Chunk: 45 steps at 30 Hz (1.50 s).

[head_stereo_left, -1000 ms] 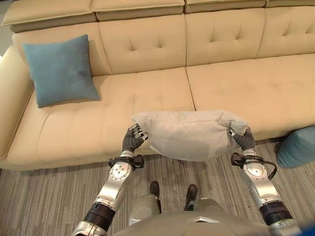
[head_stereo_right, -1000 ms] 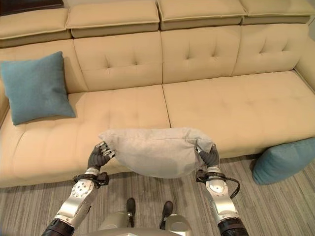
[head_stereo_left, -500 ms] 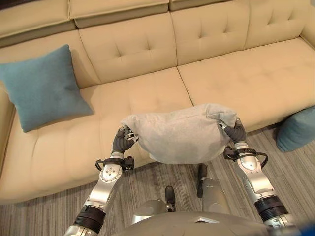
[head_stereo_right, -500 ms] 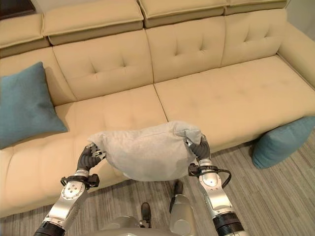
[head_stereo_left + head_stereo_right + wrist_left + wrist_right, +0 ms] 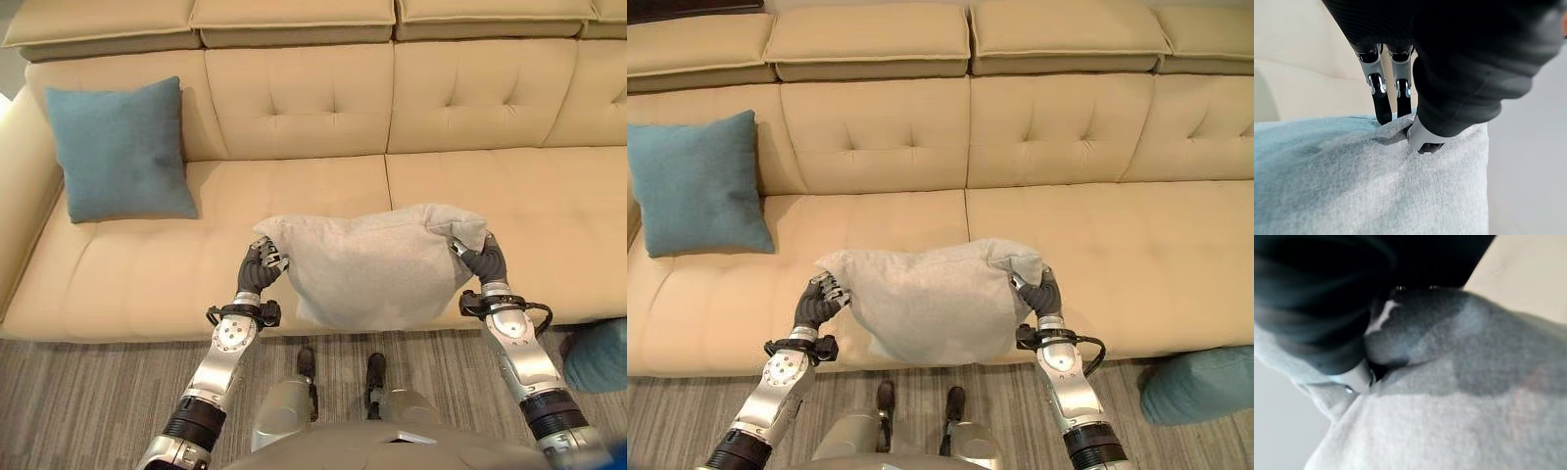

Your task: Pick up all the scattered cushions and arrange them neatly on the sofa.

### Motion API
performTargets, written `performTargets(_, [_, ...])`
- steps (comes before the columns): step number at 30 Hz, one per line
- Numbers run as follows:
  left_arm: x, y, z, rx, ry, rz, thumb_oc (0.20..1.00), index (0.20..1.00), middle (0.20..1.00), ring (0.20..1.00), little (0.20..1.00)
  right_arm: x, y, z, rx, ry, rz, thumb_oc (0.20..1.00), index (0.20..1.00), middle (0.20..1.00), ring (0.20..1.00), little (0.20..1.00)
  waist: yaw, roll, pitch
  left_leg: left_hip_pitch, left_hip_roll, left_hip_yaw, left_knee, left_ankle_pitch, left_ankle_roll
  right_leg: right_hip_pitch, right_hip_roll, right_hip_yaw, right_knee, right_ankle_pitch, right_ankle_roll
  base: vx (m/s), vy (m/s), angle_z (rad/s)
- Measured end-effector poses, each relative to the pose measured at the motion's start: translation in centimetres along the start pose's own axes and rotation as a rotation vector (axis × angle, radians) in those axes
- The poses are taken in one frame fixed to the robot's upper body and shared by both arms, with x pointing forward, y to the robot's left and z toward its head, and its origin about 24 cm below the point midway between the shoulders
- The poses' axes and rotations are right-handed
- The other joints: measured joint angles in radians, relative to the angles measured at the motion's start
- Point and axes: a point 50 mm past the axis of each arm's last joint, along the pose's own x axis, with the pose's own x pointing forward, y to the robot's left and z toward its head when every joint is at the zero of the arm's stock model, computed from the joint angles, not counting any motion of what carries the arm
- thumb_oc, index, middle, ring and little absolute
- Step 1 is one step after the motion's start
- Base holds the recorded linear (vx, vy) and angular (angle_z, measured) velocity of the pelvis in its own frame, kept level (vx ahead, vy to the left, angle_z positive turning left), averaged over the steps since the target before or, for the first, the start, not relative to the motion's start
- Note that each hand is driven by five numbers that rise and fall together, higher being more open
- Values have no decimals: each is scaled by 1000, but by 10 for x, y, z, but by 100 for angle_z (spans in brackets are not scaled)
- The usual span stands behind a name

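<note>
With one blue cushion (image 5: 122, 149) already sitting on the sofa (image 5: 470, 186) at ten o'clock, the left hand (image 5: 259, 269) and right hand (image 5: 483, 260) are clutching the grey cushion (image 5: 377, 264) above the seat's front edge, while another blue cushion (image 5: 1200, 384) is waiting on the floor at four o'clock.

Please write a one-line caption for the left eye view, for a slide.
Both hands, left hand and right hand, hold a grey cushion before the beige sofa.

Three cushions: one grey cushion (image 5: 377, 269) at centre, one blue cushion (image 5: 121, 150) at upper left, another blue cushion (image 5: 1200, 384) at lower right. One beige sofa (image 5: 313, 98). Two robot hands.
</note>
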Motion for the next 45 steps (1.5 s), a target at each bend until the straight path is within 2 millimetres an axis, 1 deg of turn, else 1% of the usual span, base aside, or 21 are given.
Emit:
performTargets(1, [-2, 0, -2, -1, 8, -5, 200, 200, 200, 200, 200, -1, -1, -1, 0, 5, -4, 200, 200, 200, 200, 200, 0, 24, -10, 27, 26, 19, -37, 17, 3, 20, 28, 2, 3, -14, 12, 226, 164, -24])
performTargets(2, [-4, 0, -4, 6, 17, -11, 200, 200, 200, 200, 200, -3, -2, -3, 11, 12, -17, 200, 200, 200, 200, 200, -2, 41, -22, 51, 39, 17, -59, 83, 25, 29, 42, 12, 5, -32, 20, 266, 211, -38])
performTargets(4, [-12, 2, -13, 12, 53, -5, 200, 200, 200, 200, 200, -8, 3, -8, 35, 32, -19, 200, 200, 200, 200, 200, 0, 23, -38, 125, -8, 50, -119, 84, 43, 39, -15, 35, 49, -68, 69, 111, 168, -40])
performTargets(6, [-13, 3, -14, 22, 61, -10, 200, 200, 200, 200, 200, -6, 6, -5, 46, 23, -21, 200, 200, 200, 200, 200, -3, 24, -45, 159, -49, 80, -149, 81, 77, 16, -65, 43, 117, -94, 100, 61, 184, -38])
performTargets(8, [-11, 9, -10, 49, 49, -6, 200, 200, 200, 200, 200, -3, 11, 1, 63, 0, -10, 200, 200, 200, 200, 200, 17, 34, -40, 174, -76, 114, -145, 71, 112, -65, -115, 42, 289, -133, 150, 54, 185, -48])
performTargets(10, [-8, 14, -7, 62, 35, 4, 200, 200, 200, 200, 200, 1, 13, 5, 61, -17, -1, 200, 200, 200, 200, 200, 7, 68, -15, 215, -86, 120, -145, 47, 147, -248, -149, 83, 667, -161, 223, 121, 79, -13])
performTargets(11, [-9, 16, -7, 58, 34, 13, 200, 200, 200, 200, 200, 0, 14, 4, 45, -18, 6, 200, 200, 200, 200, 200, 11, 70, -14, 233, -94, 123, -148, 22, 137, -278, -151, 105, 667, -167, 224, 164, -10, 1])
performTargets(12, [-8, 18, -6, 56, 30, 26, 200, 200, 200, 200, 200, 1, 16, 6, 39, -27, 16, 200, 200, 200, 200, 200, 15, 69, -13, 238, -103, 126, -149, 16, 135, -297, -151, 110, 592, -164, 221, 155, -88, 1])
performTargets(14, [-9, 19, -6, 46, 27, 43, 200, 200, 200, 200, 200, -2, 16, 3, 26, -15, 17, 200, 200, 200, 200, 200, 11, 60, -14, 240, -119, 102, -145, 12, 127, -205, -143, 93, 320, -84, 191, 185, -132, 25])
performTargets(15, [-9, 15, -7, 26, 27, 50, 200, 200, 200, 200, 200, -1, 15, 3, 20, -16, 20, 200, 200, 200, 200, 200, 16, 65, -13, 238, -105, 97, -144, 12, 114, -167, -120, 88, 244, -40, 139, 207, -114, 27])
performTargets(18, [-9, 12, -5, 6, 20, 55, 200, 200, 200, 200, 200, -2, 13, -2, 8, 13, 23, 200, 200, 200, 200, 200, 15, 72, -19, 258, -54, 68, -149, 4, 78, -46, -58, 38, 65, 19, 116, 186, -107, 20])
performTargets(20, [-9, 10, 0, -6, -3, 52, 200, 200, 200, 200, 200, -2, 10, -2, 2, 11, 15, 200, 200, 200, 200, 200, 18, 73, -29, 270, -22, 63, -150, -6, 58, -4, -21, 29, 1, 45, 87, 147, -87, 5])
performTargets(24, [2, 0, 14, -31, -61, 45, 200, 200, 200, 200, 200, 4, 1, 5, -31, -18, -16, 200, 200, 200, 200, 200, 10, 75, -42, 274, 10, 36, -150, 4, 39, 11, 9, 11, 1, 37, 82, 103, -75, 12])
performTargets(27, [18, -15, 35, -64, -133, 64, 200, 200, 200, 200, 200, 20, 8, 27, -34, -99, -52, 200, 200, 200, 200, 200, 4, 72, -46, 246, 15, 13, -150, 10, 26, -5, 13, -9, -3, 34, 72, -1, -67, 20])
performTargets(30, [42, -21, 69, -79, -242, 96, 200, 200, 200, 200, 200, 44, 18, 69, -33, -248, -75, 200, 200, 200, 200, 200, 3, 67, -51, 168, 12, -4, -150, 43, 26, -77, 11, -17, 1, 51, 59, -82, -27, 16])
performTargets(33, [61, -26, 97, -109, -313, 127, 200, 200, 200, 200, 200, 60, 28, 94, -17, -320, -106, 200, 200, 200, 200, 200, 4, 69, -52, 112, 11, -17, -142, 63, 23, -120, 10, -34, 2, 63, 55, -141, -20, 21])
performTargets(35, [89, -33, 148, -67, -439, 149, 200, 200, 200, 200, 200, 88, 29, 133, -22, -404, -183, 200, 200, 200, 200, 200, 4, 79, -49, -3, 9, -38, -147, 104, 20, -229, 8, -43, 2, 95, 53, -168, -13, 20])
performTargets(36, [92, -35, 159, -58, -465, 149, 200, 200, 200, 200, 200, 92, 29, 139, -24, -413, -197, 200, 200, 200, 200, 200, 5, 81, -47, -20, 8, -40, -149, 112, 19, -247, 8, -45, 2, 100, 50, -131, -18, 9])
performTargets(38, [113, -38, 222, 15, -604, 181, 200, 200, 200, 200, 200, 112, 23, 187, -57, -514, -269, 200, 200, 200, 200, 200, 7, 106, -23, -131, 8, -42, -145, 140, 8, -354, 7, -47, 2, 126, 52, -121, -30, 4])
performTargets(42, [120, -42, 249, 35, -664, 198, 200, 200, 200, 200, 200, 121, 11, 211, -116, -562, -324, 200, 200, 200, 200, 200, 5, 108, -23, -209, 14, -47, -149, 151, -2, -432, 12, -55, 2, 132, 43, -65, -28, 2])
performTargets(45, [121, -46, 247, 29, -649, 180, 200, 200, 200, 200, 200, 123, 3, 219, -137, -583, -358, 200, 200, 200, 200, 200, 6, 108, -23, -259, 16, -43, -148, 153, -2, -485, 15, -56, 3, 142, 32, -62, -15, -2])
